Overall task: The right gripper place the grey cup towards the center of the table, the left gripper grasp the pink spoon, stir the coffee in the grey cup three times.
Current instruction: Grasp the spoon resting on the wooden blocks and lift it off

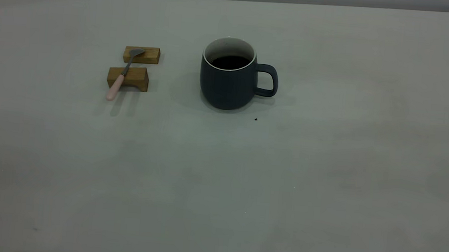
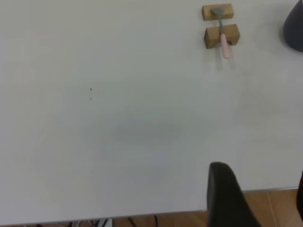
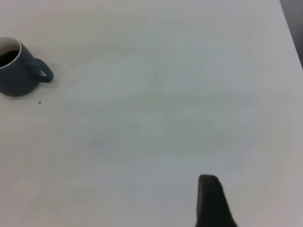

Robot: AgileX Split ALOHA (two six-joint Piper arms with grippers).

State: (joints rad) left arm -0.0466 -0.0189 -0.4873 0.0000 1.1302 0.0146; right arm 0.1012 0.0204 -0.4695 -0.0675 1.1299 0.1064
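Pale grey table (image 1: 323, 190) carries everything. My grey cup (image 1: 228, 78) stands upright near the middle, handle toward my right tool (image 3: 222, 208), coffee (image 1: 229, 61) inside; it looks heavy, rigid and spillable, so I'd take the handle. My pink spoon (image 1: 121, 76) bridges two wooden blocks (image 1: 128, 77), light and slim, handle overhanging. My left tool (image 2: 255, 198) and right tool are partly spread.

**Colours on the Table**

The pale grey-white flat table (image 1: 325, 170) has a few tiny dark specks. The round dark blue-grey mug (image 1: 227, 84) is white inside, with black-brown coffee (image 1: 230, 62). The thin spoon (image 1: 122, 74) has a light pink handle and grey metal bowl. The two wooden blocks (image 1: 129, 78) are tan-brown.
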